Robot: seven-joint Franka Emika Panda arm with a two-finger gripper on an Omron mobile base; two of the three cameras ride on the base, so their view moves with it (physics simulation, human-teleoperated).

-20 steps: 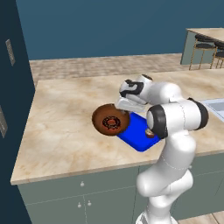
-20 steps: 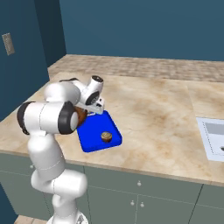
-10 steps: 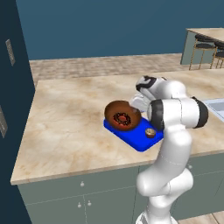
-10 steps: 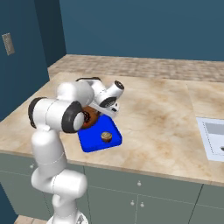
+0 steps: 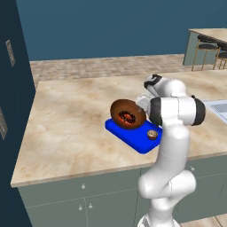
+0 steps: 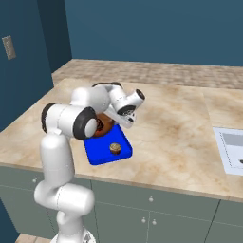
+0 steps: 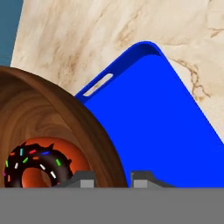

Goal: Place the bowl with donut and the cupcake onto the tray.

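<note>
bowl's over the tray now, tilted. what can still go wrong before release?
1. The bowl hangs steeply tilted in the gripper, which is shut on its rim. The donut inside could slide out before the bowl is levelled.
2. The cupcake already sits on the near end of the tray. Lowering the bowl too far toward that end could knock it off.
3. A one-sided rim grip may let the bowl rotate or slip as it touches down.

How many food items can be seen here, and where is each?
2. The donut sits inside the bowl, which is tilted above the tray. The cupcake stands on the tray's near end. The arm could hide others.
</note>
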